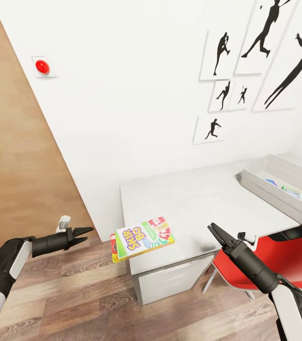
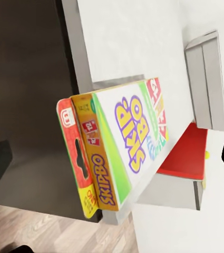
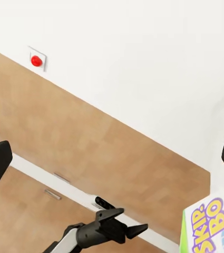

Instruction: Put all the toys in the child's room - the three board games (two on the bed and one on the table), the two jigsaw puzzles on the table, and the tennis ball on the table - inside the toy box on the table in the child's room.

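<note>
Nearest the head camera, two black two-fingered grippers reaching forward over the wood-plank floor (image 1: 75,293): left gripper (image 1: 85,234) off the table's left edge, fingers parted and holding nothing, tips aimed at the box yet apart from it; right gripper (image 1: 215,233) above the table's front edge, fingers spread, likewise holding nothing. Between them, at the front left corner of the light grey rectangular table (image 1: 203,203), a flat printed board game box (image 1: 142,238) in yellow, green and red-orange with purple "SKIP-BO" lettering, lying face up and overhanging the left edge. Seen from the left wrist, same box (image 2: 123,150) end-on, jutting past the tabletop. At the table's right rear corner, a wide shallow light grey toy box (image 1: 264,182) with sloping sides and thick rim, coloured flat items inside, too small to name. Under the table's front right part, a red chair (image 1: 288,258). On the white wall, black sports silhouette pictures (image 1: 222,54) and a round red button (image 1: 42,67) on a white plate. Further left, a light wood door (image 1: 13,156).
</note>
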Tool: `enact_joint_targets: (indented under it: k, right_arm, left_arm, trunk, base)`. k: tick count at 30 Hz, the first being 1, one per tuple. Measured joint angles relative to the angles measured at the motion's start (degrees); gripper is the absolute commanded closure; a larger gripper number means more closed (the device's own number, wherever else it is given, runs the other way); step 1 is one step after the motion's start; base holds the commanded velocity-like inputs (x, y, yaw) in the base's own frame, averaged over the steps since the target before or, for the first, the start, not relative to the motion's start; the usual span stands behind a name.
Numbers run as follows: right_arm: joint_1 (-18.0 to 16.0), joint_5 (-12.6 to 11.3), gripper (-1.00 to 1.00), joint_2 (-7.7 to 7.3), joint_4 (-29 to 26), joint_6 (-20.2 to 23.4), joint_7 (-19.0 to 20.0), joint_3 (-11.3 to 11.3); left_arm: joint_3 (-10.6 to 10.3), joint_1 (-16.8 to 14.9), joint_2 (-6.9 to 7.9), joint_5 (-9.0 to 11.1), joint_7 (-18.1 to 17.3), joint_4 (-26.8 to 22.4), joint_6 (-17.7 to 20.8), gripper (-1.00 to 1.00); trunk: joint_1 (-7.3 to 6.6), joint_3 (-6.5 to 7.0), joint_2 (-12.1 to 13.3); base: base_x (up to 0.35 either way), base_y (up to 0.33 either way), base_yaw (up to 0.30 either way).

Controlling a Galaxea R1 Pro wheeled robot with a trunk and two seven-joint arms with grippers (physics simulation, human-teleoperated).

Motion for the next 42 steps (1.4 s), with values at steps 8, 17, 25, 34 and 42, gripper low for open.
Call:
enact_joint_targets:
  k: [8, 17, 25, 34, 42]
  right_arm:
    - [0.0, 0.1, -1.0, 0.0, 0.0, 0.0, 0.2, 0.0]
    - [0.0, 0.2, -1.0, 0.03, 0.0, 0.0, 0.0, 0.0]
    - [0.0, 0.3, -1.0, 0.09, 0.0, -0.2, -0.3, 0.1]
    - [0.0, 0.3, -1.0, 0.09, 0.0, -0.2, -0.4, 0.2]
    - [0.0, 0.3, -1.0, 0.03, 0.0, -0.2, -0.2, 0.0]
  left_arm:
    - [0.0, 0.0, -1.27, 0.1, 2.1, 0.1, 0.1, -1.0]
    - [0.0, 0.0, -1.33, 0.1, 2.2, 0.1, 0.0, -1.0]
    - [0.3, 0.0, -1.11, 0.1, 1.6, 0.1, -0.1, -1.0]
    - [0.3, 0.0, -1.14, 0.1, 1.5, 0.1, -0.1, -1.0]
    - [0.3, 0.0, -1.34, 0.1, 1.6, 0.1, -0.2, -1.0]
  trunk:
    - [1.76, -1.44, -3.2]
    - [3.74, -3.06, -6.8]
    - [5.49, -4.5, -10.0]
    - [7.47, -6.11, -13.7]
    - [9.23, -7.55, -16.9]
  base:
    - [0.0, 0.0, 0.0]
    - [0.0, 0.0, 0.0]
    - [0.0, 0.0, 0.0]
    - [0.0, 0.0, 0.0]
    - [0.0, 0.0, 0.0]
